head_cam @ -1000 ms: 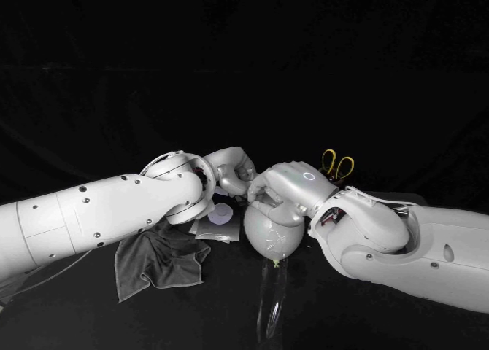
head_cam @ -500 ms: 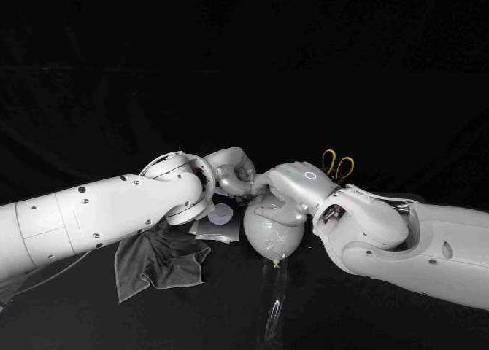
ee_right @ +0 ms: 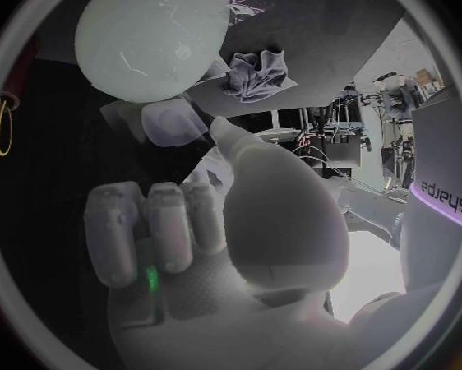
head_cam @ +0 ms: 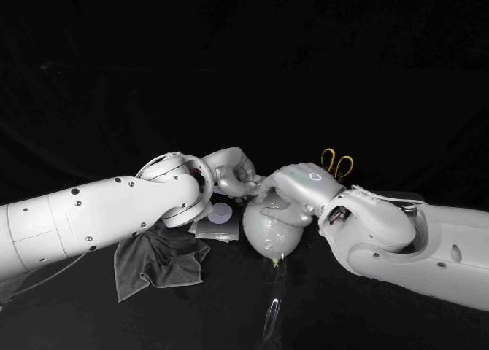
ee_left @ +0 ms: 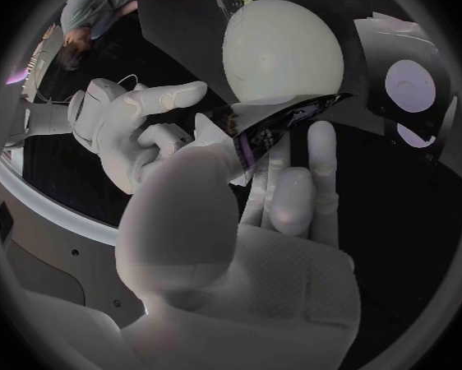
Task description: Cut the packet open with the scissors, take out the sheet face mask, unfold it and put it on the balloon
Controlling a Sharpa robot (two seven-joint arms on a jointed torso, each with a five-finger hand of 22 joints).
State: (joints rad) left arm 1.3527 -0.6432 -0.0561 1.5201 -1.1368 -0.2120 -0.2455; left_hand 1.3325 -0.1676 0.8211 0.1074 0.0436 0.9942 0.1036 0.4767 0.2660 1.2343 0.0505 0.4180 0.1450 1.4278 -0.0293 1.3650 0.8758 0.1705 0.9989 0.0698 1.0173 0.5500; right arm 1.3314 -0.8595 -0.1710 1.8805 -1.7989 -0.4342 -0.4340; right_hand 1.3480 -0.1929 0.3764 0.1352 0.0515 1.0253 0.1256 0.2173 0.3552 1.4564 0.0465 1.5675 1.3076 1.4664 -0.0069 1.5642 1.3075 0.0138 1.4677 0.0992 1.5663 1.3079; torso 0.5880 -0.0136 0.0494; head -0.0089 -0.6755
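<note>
Desk (head_cam: 97,313): black, carries everything.
Balloon (head_cam: 270,232): lies between the arms, knot toward the robot. Both hands meet over its far end.
Cloth (head_cam: 158,257): grey, crumpled under the left arm, off the work.
Other packet: flat, just beside the balloon, no hand on it.
Left hand (ee_left: 262,247): holds a dark printed packet (ee_left: 277,122) between thumb and fingers, near the balloon.
Right hand (head_cam: 292,191): fingers curled, tips at the packet's other corner; cannot tell whether it grips.
Scissors (head_cam: 337,164): parked behind the right hand.
</note>
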